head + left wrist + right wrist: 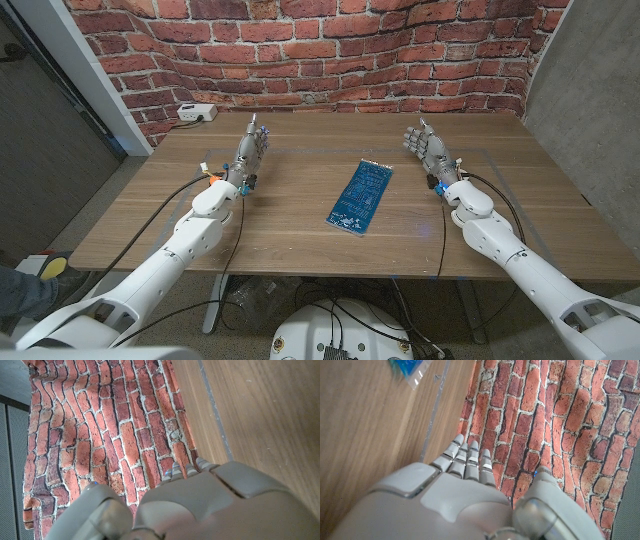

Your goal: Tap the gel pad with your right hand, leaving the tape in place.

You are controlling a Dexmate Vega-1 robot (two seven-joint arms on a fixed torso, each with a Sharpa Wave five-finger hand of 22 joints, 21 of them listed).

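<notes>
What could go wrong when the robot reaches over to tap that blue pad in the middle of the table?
The blue gel pad lies loose on the smooth table, so a sideways touch from the right hand might slide it instead of tapping it. The pad also looks thin, so coming down too hard could strike the wood. No tape is clearly identifiable here.

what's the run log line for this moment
phase: before tap | right hand: open, apart from pad | left hand: open, idle | blue rectangular gel pad: mid wooden table, untouched
</notes>
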